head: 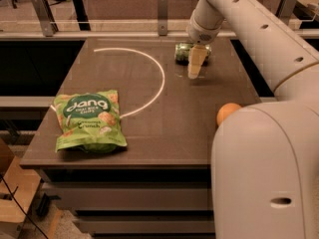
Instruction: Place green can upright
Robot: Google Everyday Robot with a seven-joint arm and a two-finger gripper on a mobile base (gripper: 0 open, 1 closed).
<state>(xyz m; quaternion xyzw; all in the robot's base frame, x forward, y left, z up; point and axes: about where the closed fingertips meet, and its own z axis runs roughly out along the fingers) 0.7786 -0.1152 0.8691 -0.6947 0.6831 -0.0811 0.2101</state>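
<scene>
The green can [183, 53] lies on its side at the far right part of the dark table [149, 128], a silver end facing left. My gripper [194, 69] hangs from the white arm directly in front of the can, its pale fingers pointing down at the tabletop and covering the can's right part. The fingertips are just in front of and slightly below the can in the picture. Nothing shows between the fingers.
A flat green "dang" snack bag [88, 119] lies at the front left. An orange [227, 113] sits at the right, partly hidden by my white arm [264, 168]. A white curved line [154, 83] crosses the tabletop. A rail runs behind the table.
</scene>
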